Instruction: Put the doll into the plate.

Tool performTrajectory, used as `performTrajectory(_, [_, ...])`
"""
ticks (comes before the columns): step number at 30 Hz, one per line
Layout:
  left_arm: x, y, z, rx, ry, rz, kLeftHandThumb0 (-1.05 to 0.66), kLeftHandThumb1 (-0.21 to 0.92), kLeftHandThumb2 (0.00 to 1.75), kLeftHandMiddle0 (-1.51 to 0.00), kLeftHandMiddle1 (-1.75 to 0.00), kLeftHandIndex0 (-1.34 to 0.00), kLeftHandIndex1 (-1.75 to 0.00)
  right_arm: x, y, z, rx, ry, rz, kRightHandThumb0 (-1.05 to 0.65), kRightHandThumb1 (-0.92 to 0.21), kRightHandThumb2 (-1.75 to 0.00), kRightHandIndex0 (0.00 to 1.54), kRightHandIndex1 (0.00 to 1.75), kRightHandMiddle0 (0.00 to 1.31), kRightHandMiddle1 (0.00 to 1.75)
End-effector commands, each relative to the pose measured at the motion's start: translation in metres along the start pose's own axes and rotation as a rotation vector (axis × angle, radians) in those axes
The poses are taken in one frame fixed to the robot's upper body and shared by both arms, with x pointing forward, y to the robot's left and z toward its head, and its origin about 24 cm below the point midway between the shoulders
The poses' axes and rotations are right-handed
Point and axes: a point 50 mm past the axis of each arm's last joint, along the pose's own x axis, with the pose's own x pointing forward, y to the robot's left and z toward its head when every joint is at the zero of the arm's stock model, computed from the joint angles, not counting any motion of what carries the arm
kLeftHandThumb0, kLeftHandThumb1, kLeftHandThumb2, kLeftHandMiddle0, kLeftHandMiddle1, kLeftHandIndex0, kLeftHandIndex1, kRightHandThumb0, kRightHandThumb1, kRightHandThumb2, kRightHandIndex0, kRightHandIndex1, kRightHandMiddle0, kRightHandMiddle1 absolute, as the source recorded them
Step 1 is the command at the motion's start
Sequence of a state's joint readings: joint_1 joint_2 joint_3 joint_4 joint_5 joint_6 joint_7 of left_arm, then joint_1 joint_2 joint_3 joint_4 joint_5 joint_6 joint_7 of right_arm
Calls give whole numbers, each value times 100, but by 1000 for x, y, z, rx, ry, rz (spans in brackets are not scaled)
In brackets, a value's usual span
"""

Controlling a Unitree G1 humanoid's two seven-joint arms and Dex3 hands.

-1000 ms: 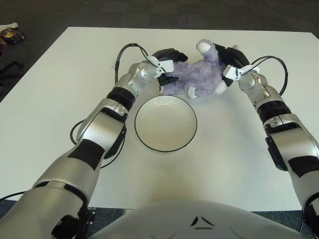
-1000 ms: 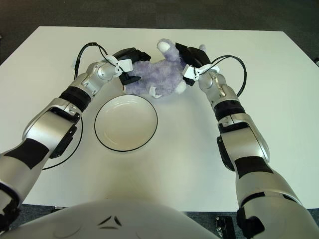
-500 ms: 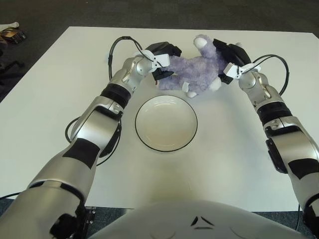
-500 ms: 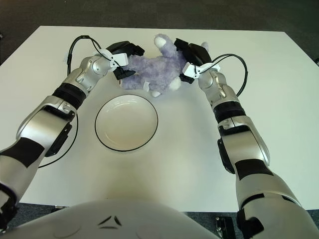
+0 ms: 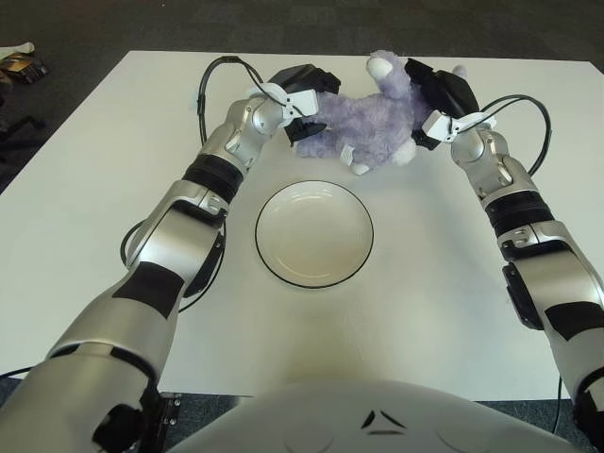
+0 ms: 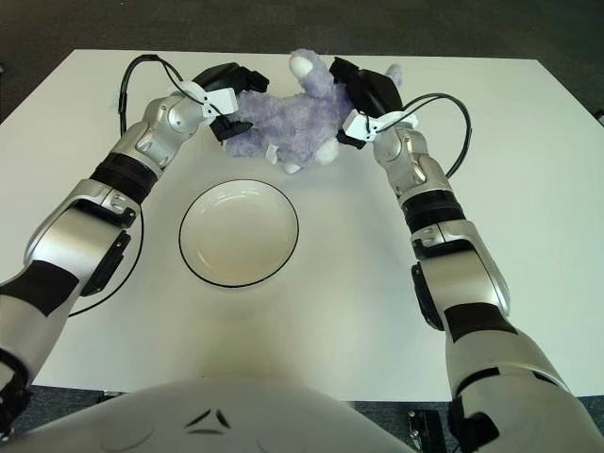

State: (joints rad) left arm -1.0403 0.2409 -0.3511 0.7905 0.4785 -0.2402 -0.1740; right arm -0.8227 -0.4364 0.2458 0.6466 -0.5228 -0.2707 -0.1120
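Where dark carpet borders it, white table (image 5: 104, 179) under plate (image 5: 314, 234).

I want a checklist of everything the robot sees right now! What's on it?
Surface: white table.
Job's things: purple doll held between both hands beyond the plate; plate holds nothing.
Clutter: nothing seen on the table.
Hands: left hand grips the doll's left end, right hand its right end.
Cables: black loops at both wrists and under the left arm.
Surroundings: dark carpet; small item at the far left edge.
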Motion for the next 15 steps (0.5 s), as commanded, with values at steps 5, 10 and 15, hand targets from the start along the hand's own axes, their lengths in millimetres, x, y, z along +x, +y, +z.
performTrajectory(5, [-4,12,0,-32,-45,66,59,6,163,-83,-175,-110,-175,1,-13,12,2,-29,-40,0,-2,-162,85,165,62,175])
performTrajectory(10, [-4,17,2,-19,-69,88,59,6,163,-83,-175,-110,-175,2,-15,15,34,-22,-30,0,-3,-162,83,167,62,175])
performTrajectory(15, [-4,21,3,-4,-74,98,58,6,163,-82,-175,-109,-175,3,-17,18,103,-23,-38,0,-2,-163,84,167,62,175])
